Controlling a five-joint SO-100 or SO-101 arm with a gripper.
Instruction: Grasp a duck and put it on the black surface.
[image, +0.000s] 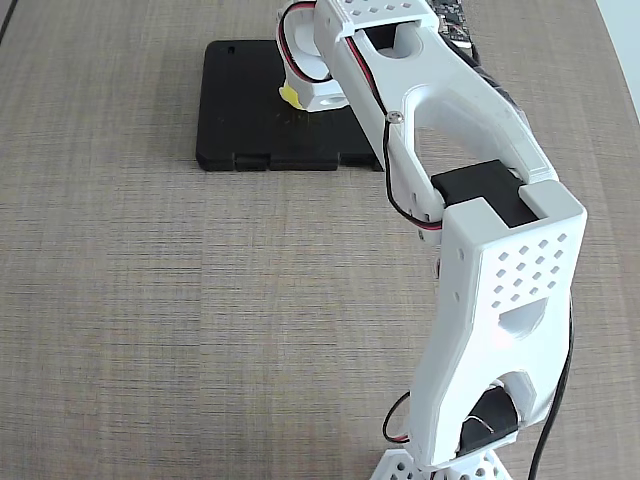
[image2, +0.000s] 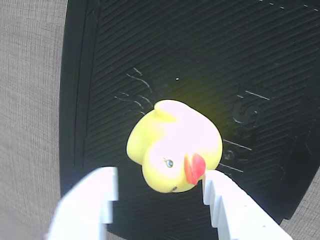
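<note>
The tiny yellow duck with a red-orange beak is over the black surface, tilted, with its head toward the camera in the wrist view. My gripper is open around it. The right finger touches the duck's head by the beak, and a gap shows between the left finger and the duck. In the fixed view my gripper reaches over the black surface near its right half. Only a yellow sliver of the duck shows beside it.
The slab lies at the far side of a grey-brown woven table top. The white arm stretches from its base at the bottom right across to the slab. The slab's notched edge faces the base.
</note>
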